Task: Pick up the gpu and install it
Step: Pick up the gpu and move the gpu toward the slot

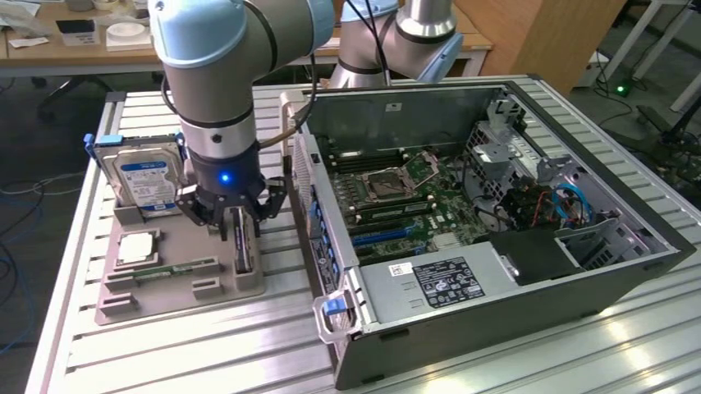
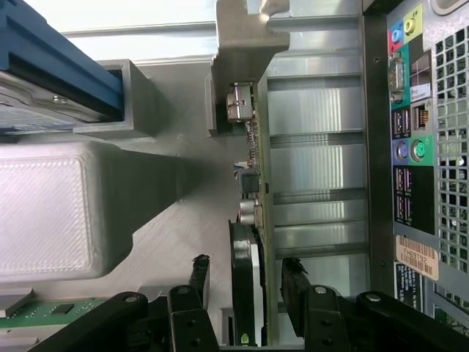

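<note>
The gpu point(image 1: 243, 246) stands on edge in a slot at the near right corner of the grey parts holder point(image 1: 164, 291). My gripper point(image 1: 239, 228) hangs straight down over it, one finger on each side of the card. In the wrist view the gpu point(image 2: 256, 220) shows edge-on, green board and black cooler, with its silver bracket at the far end. The gripper point(image 2: 247, 273) is open there. Its black fingers point(image 2: 199, 279) flank the card with a narrow gap on each side.
The open computer case point(image 1: 657, 258) lies to the exterior view's right of the holder, motherboard with blue slots point(image 1: 383, 234) exposed. On the holder also sit a hard drive point(image 1: 148, 180), a processor point(image 1: 137, 246) and a memory stick point(image 1: 176, 269). The case's rear ports point(image 2: 410, 147) are close beside the gripper.
</note>
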Robot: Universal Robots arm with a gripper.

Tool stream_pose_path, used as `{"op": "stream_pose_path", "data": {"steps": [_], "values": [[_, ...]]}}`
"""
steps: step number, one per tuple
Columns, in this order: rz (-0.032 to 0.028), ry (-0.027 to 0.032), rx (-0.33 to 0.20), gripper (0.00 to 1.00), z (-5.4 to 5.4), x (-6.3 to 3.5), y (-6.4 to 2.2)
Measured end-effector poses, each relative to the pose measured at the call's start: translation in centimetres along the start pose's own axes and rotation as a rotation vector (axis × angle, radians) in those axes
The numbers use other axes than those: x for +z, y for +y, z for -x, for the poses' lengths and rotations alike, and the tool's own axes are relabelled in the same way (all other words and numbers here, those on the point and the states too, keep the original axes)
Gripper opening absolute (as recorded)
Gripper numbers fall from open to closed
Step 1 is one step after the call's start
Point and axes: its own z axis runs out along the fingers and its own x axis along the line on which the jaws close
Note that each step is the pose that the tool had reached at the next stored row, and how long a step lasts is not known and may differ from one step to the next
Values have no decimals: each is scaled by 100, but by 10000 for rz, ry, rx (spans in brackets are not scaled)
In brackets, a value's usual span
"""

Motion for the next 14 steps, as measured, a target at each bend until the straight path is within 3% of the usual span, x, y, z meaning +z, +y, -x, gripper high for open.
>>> {"op": "stream_pose_path", "data": {"steps": [12, 14], "values": [[-32, 1, 3, 51, -2, 26, 30], [-31, 1, 3, 38, -2, 26, 30]]}}
